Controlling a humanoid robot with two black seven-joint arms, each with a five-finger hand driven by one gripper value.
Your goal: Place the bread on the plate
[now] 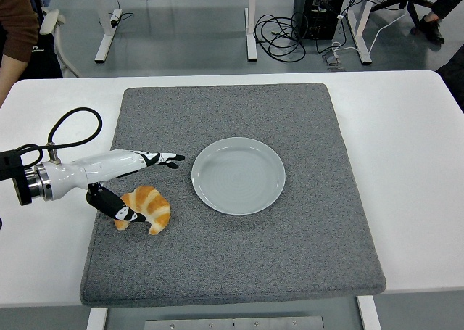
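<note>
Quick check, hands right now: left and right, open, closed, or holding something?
Left hand: open, fingers spread around the croissant, thumb over its near-left end, not yet gripping.
Right hand: not in view.

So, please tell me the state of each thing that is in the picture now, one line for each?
bread: lying on the grey mat, left of the plate, not lifted.
plate: empty, flat on the mat.
grey mat: spread flat on the white table.
left hand: open, fingers stretched out above the bread, thumb at its near-left side, no grasp closed.
right hand: not in view.
</note>
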